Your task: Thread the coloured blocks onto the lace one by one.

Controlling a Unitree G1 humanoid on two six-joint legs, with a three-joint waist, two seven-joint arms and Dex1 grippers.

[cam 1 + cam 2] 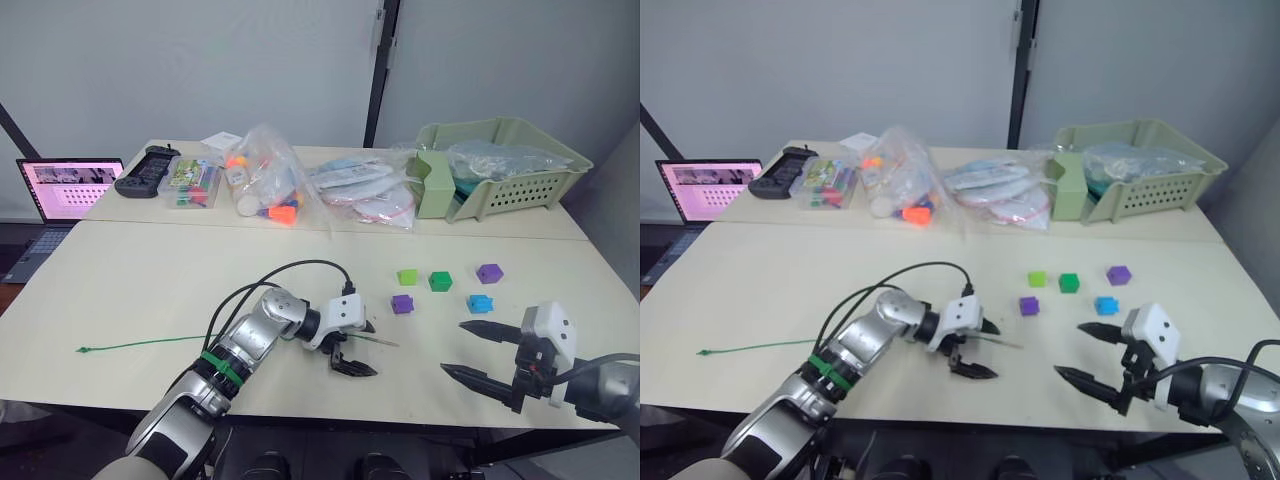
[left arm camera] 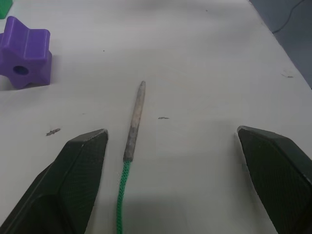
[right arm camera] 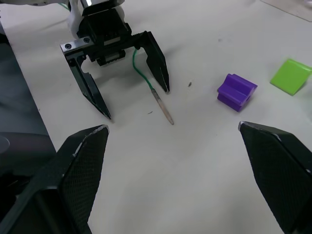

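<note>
green lace (image 2: 123, 195), purple block (image 2: 25, 53)

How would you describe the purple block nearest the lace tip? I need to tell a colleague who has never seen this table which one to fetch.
Start from the pale table and find the cluster of five small coloured blocks in front of the green basket. The wanted purple block is the one closest to the left gripper and the lace. Its twin, the other purple block, lies farther right, beyond the dark green one.
</note>
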